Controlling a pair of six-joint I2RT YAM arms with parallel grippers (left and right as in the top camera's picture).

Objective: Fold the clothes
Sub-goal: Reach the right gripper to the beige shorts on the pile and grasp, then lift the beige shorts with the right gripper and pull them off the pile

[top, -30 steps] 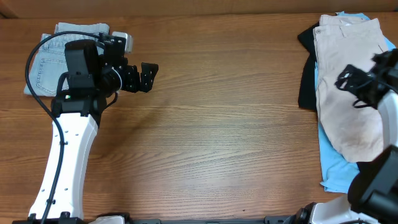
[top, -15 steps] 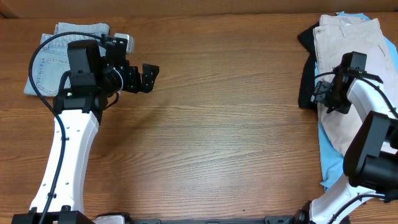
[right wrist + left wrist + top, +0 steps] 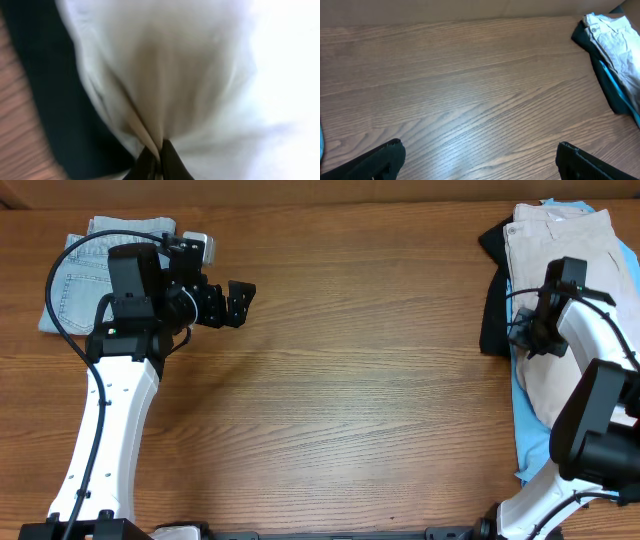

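The wooden table (image 3: 380,400) is the largest thing here, and its wide bare middle is where the fold has to be made. The khaki shorts (image 3: 565,270) lie at the far right edge, on top of a pile. A light-blue garment (image 3: 535,455) is under them and a black garment (image 3: 492,310) touches their left side. Folded denim shorts (image 3: 70,280) sit in the far left corner, well apart from the pile. The left gripper (image 3: 240,302) hovers over bare wood near the denim, its jaws spread wide and holding nothing. The right gripper (image 3: 525,340) is down on the left edge of the khaki shorts. In the right wrist view its fingertips (image 3: 146,165) are clenched on a small ridge of beige cloth, with the black garment just beside. I judge the step in hand is to bring the shorts off the pile to the middle. To do it well, the pinch should hold only the beige layer. The arm should lift first, so the black and blue pieces do not follow, then drag slowly toward the centre, where the left gripper can take the other side.
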